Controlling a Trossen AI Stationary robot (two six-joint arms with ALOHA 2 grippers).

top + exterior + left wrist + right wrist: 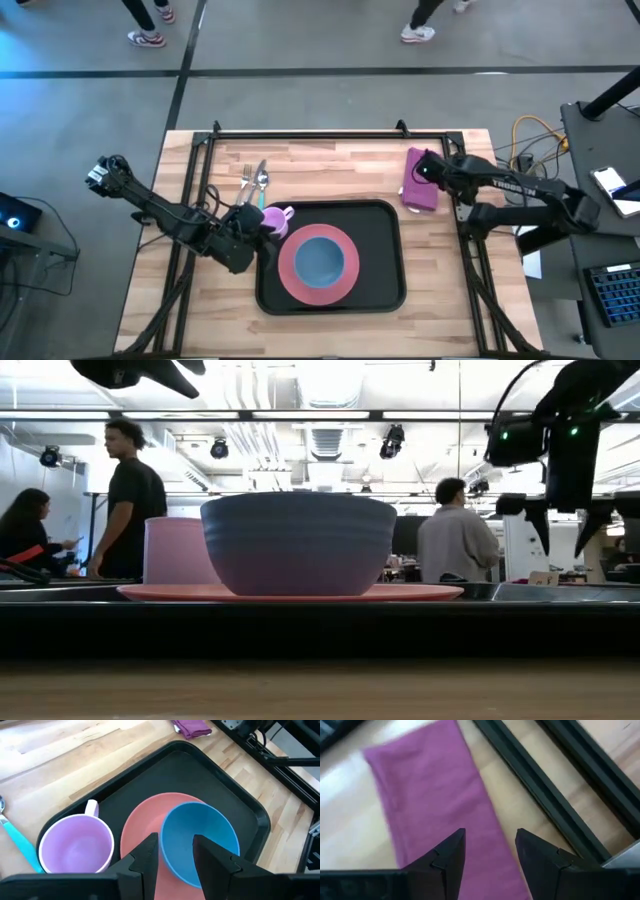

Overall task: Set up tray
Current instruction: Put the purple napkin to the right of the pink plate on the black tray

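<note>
Napkin [421, 181] lies off tray [385, 290] at 1 o'clock, long axis 12-to-6; right gripper [489, 851] hovers over it, jaws apart, empty; left gripper [175, 855] at tray's 9 o'clock edge by mug [76, 845], parted, holding nothing.

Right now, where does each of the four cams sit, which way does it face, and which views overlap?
High: above the table, straight down on the black tray; both arms show.
Low: table-top height, level across the blue bowl into the room; arm parts hang at the top.
Left wrist: over the tray's left end, looking at the pink plate and lilac mug; left end effector open.
Right wrist: down on the purple cloth; right end effector open.
Shared: bowl and plate appear in the high, low and left wrist views.
</note>
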